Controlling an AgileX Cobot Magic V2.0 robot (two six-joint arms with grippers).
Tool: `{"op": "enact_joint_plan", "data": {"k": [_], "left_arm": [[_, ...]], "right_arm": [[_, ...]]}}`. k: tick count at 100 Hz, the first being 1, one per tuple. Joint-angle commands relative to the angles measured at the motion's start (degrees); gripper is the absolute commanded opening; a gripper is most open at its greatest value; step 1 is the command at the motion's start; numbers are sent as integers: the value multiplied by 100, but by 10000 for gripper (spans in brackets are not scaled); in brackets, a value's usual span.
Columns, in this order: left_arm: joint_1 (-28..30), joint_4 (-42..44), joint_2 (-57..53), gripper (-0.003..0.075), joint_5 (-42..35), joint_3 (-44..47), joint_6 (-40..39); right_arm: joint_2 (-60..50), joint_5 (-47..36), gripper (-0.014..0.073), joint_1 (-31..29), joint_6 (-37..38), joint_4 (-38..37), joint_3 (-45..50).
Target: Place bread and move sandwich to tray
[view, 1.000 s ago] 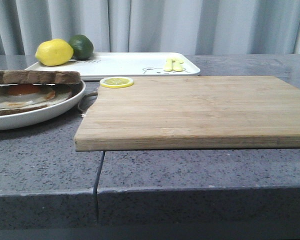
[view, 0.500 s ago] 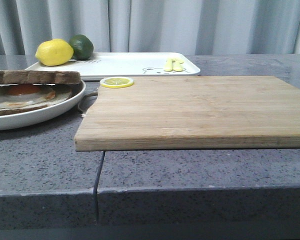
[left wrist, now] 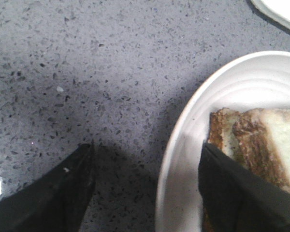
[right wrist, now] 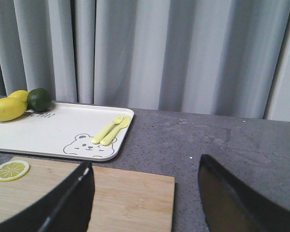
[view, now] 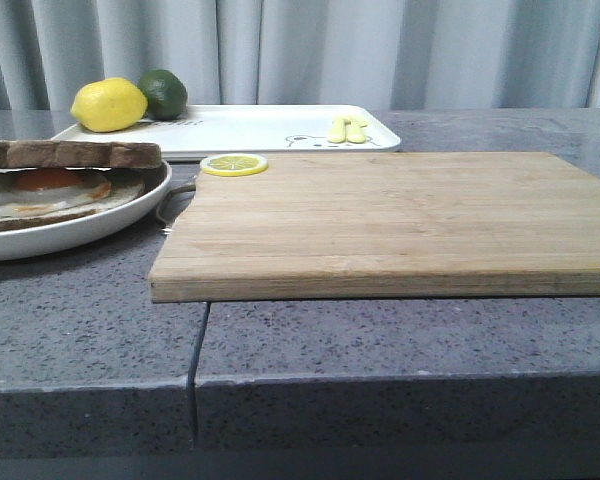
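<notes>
The bread, a brown-crusted slice, lies on top of the sandwich, whose fried egg with an orange yolk shows under it. Both rest in a round white dish at the left. The white tray with a bear drawing lies at the back. Neither gripper shows in the front view. My left gripper is open and straddles the dish rim: one finger over the counter, the other at the bread's crust. My right gripper is open and empty above the cutting board, facing the tray.
A wooden cutting board fills the middle, with a lemon slice at its back left corner. On the tray sit a lemon, a lime and a yellow fork and spoon. Grey curtains hang behind the table.
</notes>
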Motion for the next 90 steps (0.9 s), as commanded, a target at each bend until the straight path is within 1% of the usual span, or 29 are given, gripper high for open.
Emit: {"op": "enact_joint_plan", "data": {"k": [1, 19, 56, 71, 90], "left_arm": [[20, -88, -39, 377, 213, -77, -50], [20, -92, -39, 263, 249, -77, -50], [20, -101, -39, 83, 331, -77, -40], [20, -204, -39, -17, 341, -77, -40], [20, -353, -39, -19, 409, -113, -40]], "right_arm": [[27, -488, 471, -45, -21, -34, -140], [27, -488, 471, -45, -21, -34, -140], [27, -488, 471, -45, -21, -34, -140], [27, -488, 471, -45, -21, -34, -140], [27, -488, 471, -45, -21, -34, -140]]}}
